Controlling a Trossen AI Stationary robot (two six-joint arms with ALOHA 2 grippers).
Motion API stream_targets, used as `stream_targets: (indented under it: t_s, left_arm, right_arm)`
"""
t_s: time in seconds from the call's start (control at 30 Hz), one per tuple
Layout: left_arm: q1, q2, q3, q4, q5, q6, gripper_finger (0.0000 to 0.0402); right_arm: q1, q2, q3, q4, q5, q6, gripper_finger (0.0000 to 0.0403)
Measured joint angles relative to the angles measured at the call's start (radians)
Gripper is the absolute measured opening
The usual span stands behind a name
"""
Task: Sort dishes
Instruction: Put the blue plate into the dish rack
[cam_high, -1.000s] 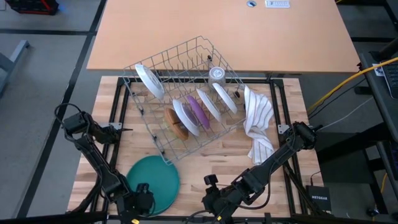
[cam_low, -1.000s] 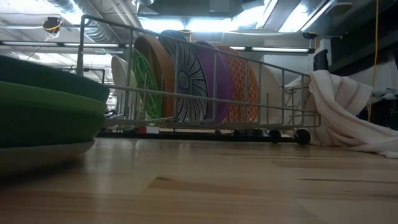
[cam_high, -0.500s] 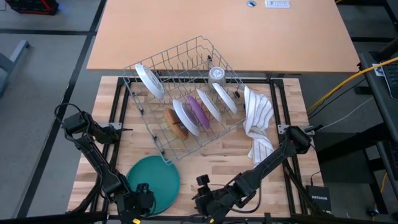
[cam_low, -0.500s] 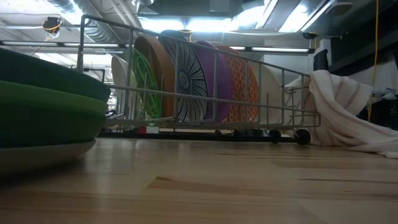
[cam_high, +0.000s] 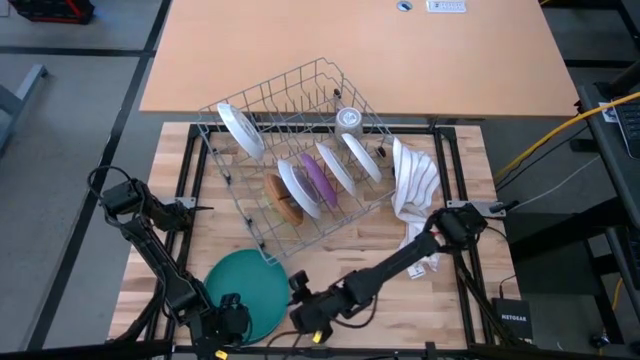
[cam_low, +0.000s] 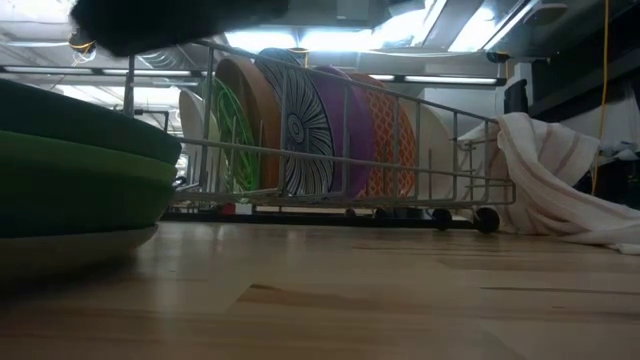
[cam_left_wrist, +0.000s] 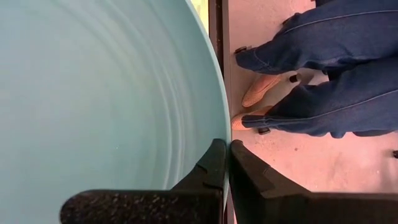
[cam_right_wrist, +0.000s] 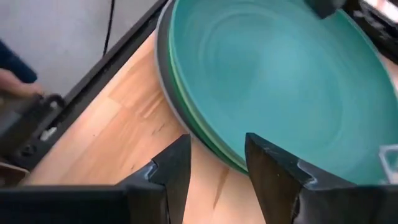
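Note:
A stack of large plates lies at the table's near left, a teal plate (cam_high: 245, 285) on top, then a green one (cam_low: 70, 185) and a pale one (cam_low: 60, 250) at the bottom. My left gripper (cam_high: 228, 318) is at the stack's near edge, shut on the teal plate's rim. My right gripper (cam_high: 300, 305) is open beside the stack's right edge; in the right wrist view its fingers (cam_right_wrist: 217, 168) stand over the stack's rim (cam_right_wrist: 186, 130), and I cannot tell whether they touch it. Smaller plates stand on edge in the wire rack (cam_high: 295, 160). My left gripper pinches the teal plate's rim (cam_left_wrist: 219, 134) between its two fingers, one finger (cam_left_wrist: 208, 171) over the plate's upper face and the other (cam_left_wrist: 249, 174) outside the edge. It comes from the table's near side. The plate lies flat on the stack.
The rack holds white (cam_high: 240, 130), brown (cam_high: 285, 198) and purple (cam_high: 318, 178) plates and a clear cup (cam_high: 348, 120). A white striped cloth (cam_high: 415, 200) lies right of the rack. A person's legs (cam_left_wrist: 311, 74) stand beyond the table's near edge.
My right gripper has gone along the near edge toward the table's left, up to the plate stack, and now shows as a dark shape at the top of the low view. The stack and my left gripper have kept still.

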Motion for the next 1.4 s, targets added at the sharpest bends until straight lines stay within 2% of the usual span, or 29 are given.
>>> stream_targets:
  t_s: [0.13, 0.47, 0.87, 1.2, 1.4]
  left_arm:
    - [0.000, 0.000, 0.000, 0.000, 0.000, -0.003, 0.0000]
    - [0.000, 0.000, 0.000, 0.002, 0.000, -0.003, 0.0000]
    - [0.000, 0.000, 0.001, 0.007, 0.000, -0.005, 0.0000]
    - [0.000, 0.000, 0.001, 0.008, 0.000, -0.010, 0.0001]
    - [-0.001, -0.001, 0.001, 0.009, 0.000, -0.015, 0.0001]
  right_arm:
    - [-0.016, 0.021, 0.000, 0.013, -0.050, -0.089, 0.0156]
    - [-0.042, 0.025, 0.000, 0.029, -0.032, -0.271, 0.0156]
    - [-0.086, 0.027, 0.000, 0.026, -0.118, -0.350, 0.0154]
    - [-0.098, 0.028, 0.000, 0.001, -0.170, -0.356, 0.0078]
    - [-0.100, 0.046, 0.002, 0.005, -0.167, -0.360, 0.0059]
